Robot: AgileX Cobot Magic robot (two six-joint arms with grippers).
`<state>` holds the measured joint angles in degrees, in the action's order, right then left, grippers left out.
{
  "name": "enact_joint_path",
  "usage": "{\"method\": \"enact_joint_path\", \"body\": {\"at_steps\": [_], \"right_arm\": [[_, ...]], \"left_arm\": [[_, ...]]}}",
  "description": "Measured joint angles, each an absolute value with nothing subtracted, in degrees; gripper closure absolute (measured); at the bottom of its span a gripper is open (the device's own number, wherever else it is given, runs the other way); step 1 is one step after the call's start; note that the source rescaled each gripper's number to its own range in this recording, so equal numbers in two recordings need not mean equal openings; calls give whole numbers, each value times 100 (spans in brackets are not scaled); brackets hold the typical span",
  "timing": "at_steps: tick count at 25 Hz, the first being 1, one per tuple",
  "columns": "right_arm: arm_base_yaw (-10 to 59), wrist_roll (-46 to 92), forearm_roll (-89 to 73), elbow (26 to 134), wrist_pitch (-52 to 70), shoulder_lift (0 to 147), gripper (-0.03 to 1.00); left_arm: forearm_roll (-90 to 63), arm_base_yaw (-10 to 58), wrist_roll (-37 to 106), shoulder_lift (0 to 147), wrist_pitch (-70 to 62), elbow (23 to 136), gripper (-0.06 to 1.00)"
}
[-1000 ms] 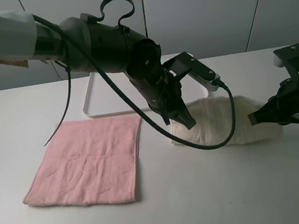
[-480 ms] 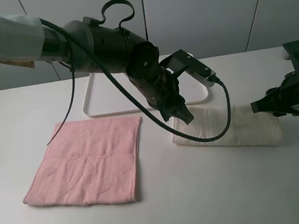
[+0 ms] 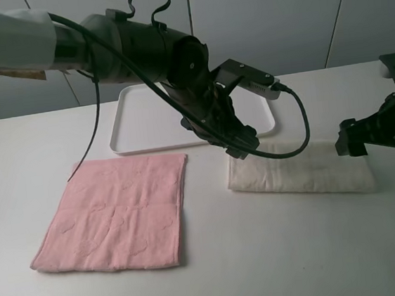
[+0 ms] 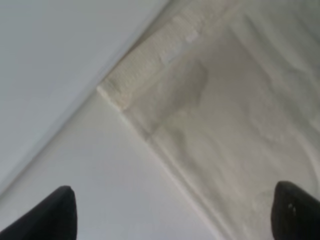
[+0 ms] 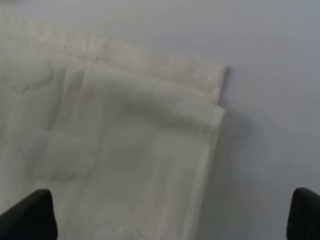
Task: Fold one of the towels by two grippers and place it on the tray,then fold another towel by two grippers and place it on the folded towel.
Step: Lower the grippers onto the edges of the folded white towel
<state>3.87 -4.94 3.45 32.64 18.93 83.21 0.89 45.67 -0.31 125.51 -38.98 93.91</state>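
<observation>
The cream-white towel [image 3: 299, 170] lies folded in a flat strip on the table, just in front of the tray's right corner. Above its left end hangs my left gripper [image 3: 244, 147], open, with nothing between the fingers. My right gripper [image 3: 349, 147] is open too and hovers over the strip's right end. In the left wrist view the towel's folded corner [image 4: 210, 115] lies below the spread gripper [image 4: 177, 220]. The right wrist view shows the other corner of the towel [image 5: 125, 140] under the wide gripper [image 5: 167, 220]. The pale pink towel [image 3: 116, 213] lies spread flat at the front left. The white tray [image 3: 132, 130] sits behind both towels.
The left arm and its black cable [image 3: 291, 134] arch over the tray and the cream towel. The white table top continues below the pink towel.
Both grippers have opened and let go of the cream towel. The towel has dropped from a raised bundle into a flat folded strip.
</observation>
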Motion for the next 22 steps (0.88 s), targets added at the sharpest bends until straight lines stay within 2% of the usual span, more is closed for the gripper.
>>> {"method": "enact_joint_path", "body": {"at_steps": [5,10,22], "right_arm": [[387,-494,345,4172,3246,8372,-3],[387,-431,284,4586,4010,8503,-3],[387,-63,42,4685,4502,8981,-3]], "left_arm": [[-89,4394,-476,13124,-4956,10500,-6],[0,4384,-1304,13687,-5714,11315,-6],[0,4384,-2190,14098,-6032,11386,-6]]}}
